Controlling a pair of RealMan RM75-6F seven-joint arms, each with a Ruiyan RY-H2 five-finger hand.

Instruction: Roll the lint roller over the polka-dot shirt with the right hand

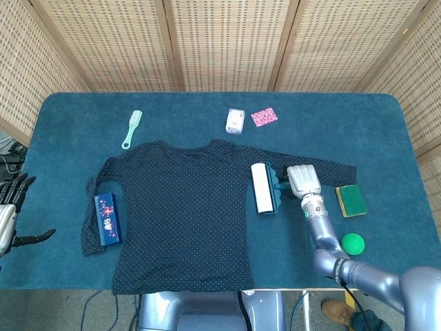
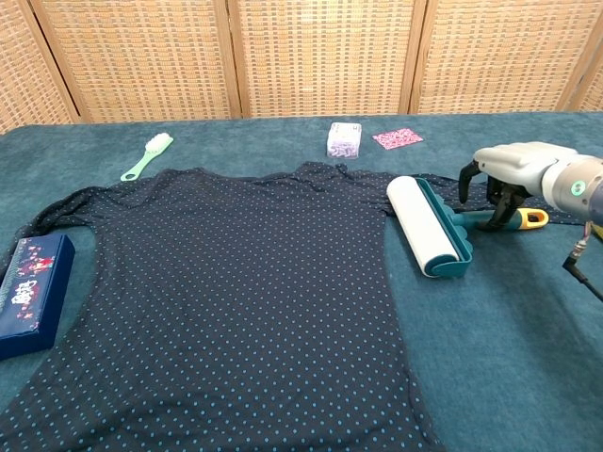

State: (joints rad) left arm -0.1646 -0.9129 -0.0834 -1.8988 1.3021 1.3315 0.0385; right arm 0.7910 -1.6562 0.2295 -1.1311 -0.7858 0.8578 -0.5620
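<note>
The right hand [image 2: 509, 179] sits over the handle of the roller [image 2: 433, 226], its fingers [image 2: 468, 177] curled downward around the teal part of the handle; whether they actually grip it cannot be told. The orange handle tip pokes out just past the fingers on the far side from the white drum. The drum lies beside the fingers on the desk [image 1: 207, 110], right at the edge of the shirt [image 1: 182, 214] (one sleeve runs under the hand). A sponge [image 1: 350, 200] and a green ball [image 1: 352, 243] lie on the other side of the fingers from the roller. The left hand [image 1: 12, 214] hangs off the desk's edge, fingers spread and holding nothing.
</note>
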